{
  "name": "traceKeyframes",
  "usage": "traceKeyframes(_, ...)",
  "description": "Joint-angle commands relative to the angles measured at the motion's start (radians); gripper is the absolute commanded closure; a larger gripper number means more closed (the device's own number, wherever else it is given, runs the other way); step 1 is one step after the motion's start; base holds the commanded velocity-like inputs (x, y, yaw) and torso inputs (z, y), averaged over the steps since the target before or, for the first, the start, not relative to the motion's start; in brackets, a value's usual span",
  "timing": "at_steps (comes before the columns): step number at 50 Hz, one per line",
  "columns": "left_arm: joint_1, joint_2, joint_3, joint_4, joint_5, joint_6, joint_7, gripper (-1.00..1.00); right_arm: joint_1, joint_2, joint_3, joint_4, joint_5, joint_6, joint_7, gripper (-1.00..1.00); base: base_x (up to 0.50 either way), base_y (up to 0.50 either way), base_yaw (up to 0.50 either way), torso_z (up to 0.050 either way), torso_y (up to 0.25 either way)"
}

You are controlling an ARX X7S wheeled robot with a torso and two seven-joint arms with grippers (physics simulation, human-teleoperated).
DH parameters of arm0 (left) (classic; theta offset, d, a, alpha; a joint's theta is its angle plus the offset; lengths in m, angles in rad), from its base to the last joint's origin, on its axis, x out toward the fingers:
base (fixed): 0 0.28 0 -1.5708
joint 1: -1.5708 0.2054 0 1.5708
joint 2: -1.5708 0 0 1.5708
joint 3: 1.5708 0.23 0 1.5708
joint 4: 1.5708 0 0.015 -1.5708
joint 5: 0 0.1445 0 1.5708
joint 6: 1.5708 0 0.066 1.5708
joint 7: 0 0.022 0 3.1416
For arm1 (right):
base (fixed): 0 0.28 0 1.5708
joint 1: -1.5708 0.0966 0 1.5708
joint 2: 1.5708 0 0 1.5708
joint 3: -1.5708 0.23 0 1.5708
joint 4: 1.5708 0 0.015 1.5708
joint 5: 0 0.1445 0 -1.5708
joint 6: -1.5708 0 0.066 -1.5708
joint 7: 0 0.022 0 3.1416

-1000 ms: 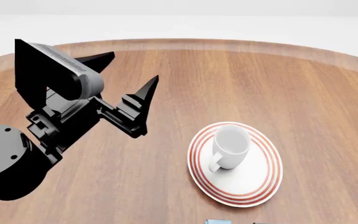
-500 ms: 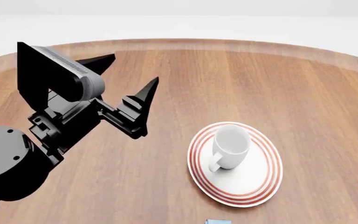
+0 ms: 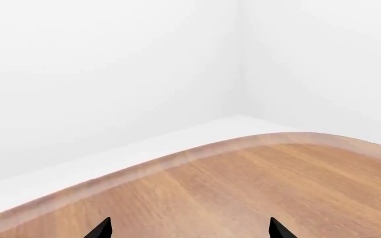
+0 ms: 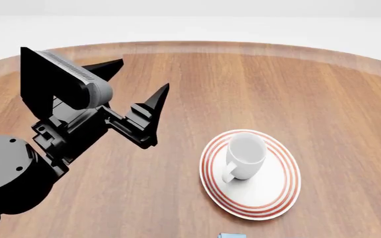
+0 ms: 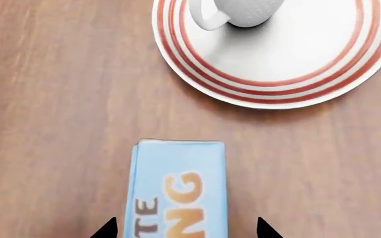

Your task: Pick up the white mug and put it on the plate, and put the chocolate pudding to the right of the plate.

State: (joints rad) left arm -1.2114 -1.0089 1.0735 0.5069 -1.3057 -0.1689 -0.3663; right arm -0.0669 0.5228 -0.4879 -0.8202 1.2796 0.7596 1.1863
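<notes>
The white mug [image 4: 245,154] stands upright on the red-ringed plate [image 4: 270,207], its handle towards the near left; both also show in the right wrist view, the mug [image 5: 243,10] on the plate [image 5: 277,91]. The chocolate pudding [image 5: 177,188] lies flat on the table in front of the plate, light blue face up; only a sliver of it [image 4: 230,235] shows at the head view's lower edge. My right gripper [image 5: 185,229] is open, one fingertip on each side of the carton with gaps. My left gripper [image 4: 139,76] is open and empty, above the table left of the plate; it also shows in the left wrist view [image 3: 189,229].
The round wooden table [image 4: 296,84] has a raised rim [image 3: 177,158] at the back. White floor and walls lie beyond it. The left arm's black body [image 4: 51,134] fills the left side of the head view.
The left arm has drifted very slightly down and to the right. The mug and plate have not moved.
</notes>
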Motion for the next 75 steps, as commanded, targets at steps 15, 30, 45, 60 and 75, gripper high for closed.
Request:
traceKeyframes(15,0.005,0.018,-0.03,0.009,0.016,-0.016,0.019,-1.0,0.009,-0.023,-0.006,0.012,-0.08,-0.001,-0.072,1.0,0.0,0.0,0.0,0.0,0.0)
traceKeyframes(30,0.002,0.017,-0.035,0.011,0.014,-0.019,0.02,-1.0,0.065,0.008,0.033,-0.119,-0.009,-0.002,0.002,1.0,0.0,0.0,0.0,0.0,0.0)
traceKeyframes(45,-0.003,0.018,-0.04,0.016,0.01,-0.024,0.015,-1.0,1.043,0.345,-1.033,-0.227,-0.262,-1.077,0.384,1.0,0.0,0.0,0.0,0.0,0.0)
traceKeyframes(60,0.002,0.02,-0.04,0.005,0.013,-0.024,0.017,-1.0,1.583,0.471,-1.878,-0.227,-0.397,-1.351,0.384,1.0,0.0,0.0,0.0,0.0,0.0)
traceKeyframes(75,0.001,0.011,-0.046,0.01,0.01,-0.027,0.01,-1.0,2.06,0.621,-2.158,-0.227,-0.337,-1.425,0.384,1.0,0.0,0.0,0.0,0.0,0.0)
